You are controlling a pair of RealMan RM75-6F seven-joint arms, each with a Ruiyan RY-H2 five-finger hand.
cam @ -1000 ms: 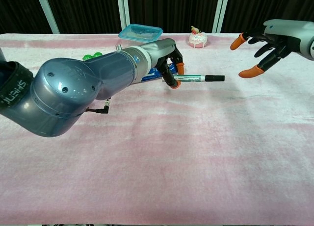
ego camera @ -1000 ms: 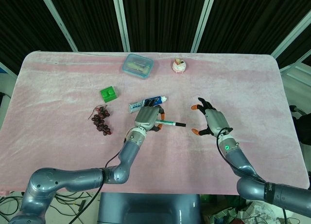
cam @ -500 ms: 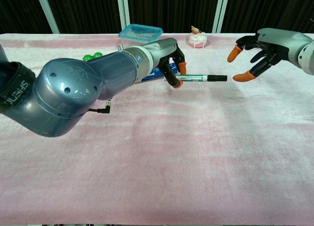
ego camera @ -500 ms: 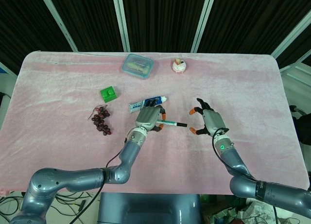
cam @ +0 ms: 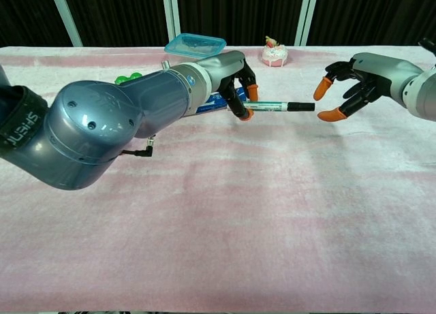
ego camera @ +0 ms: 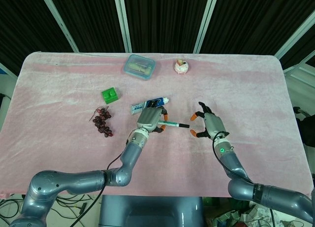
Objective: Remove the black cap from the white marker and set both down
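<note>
- The left hand [ego camera: 149, 119] grasps the white marker [ego camera: 173, 124] by its barrel, holding it level above the pink table cover [ego camera: 256, 84].
- The black cap [ego camera: 183, 125] is seated on the marker's end and points toward the right hand [ego camera: 209, 126].
- The right hand holds nothing; its fingers are spread, with orange fingertips [cam: 319, 92] just beside the cap and not touching it.
- Chest view: the marker [cam: 272, 107] shows a green band and printing along the barrel, and the cap [cam: 301, 107] lies just left of the right hand [cam: 351, 86]. The left forearm fills the left side of this view and hides the grapes.
- Head view only: a bunch of dark grapes [ego camera: 102, 121] lies left of the left hand, with a green block [ego camera: 110, 95] behind it.
- A toothpaste tube [ego camera: 150, 104] lies just behind the left hand; the chest view shows only a sliver of it.
- A blue-lidded container [ego camera: 140, 66] and a small cupcake [ego camera: 181, 66] stand at the far side, visible in both views.
</note>
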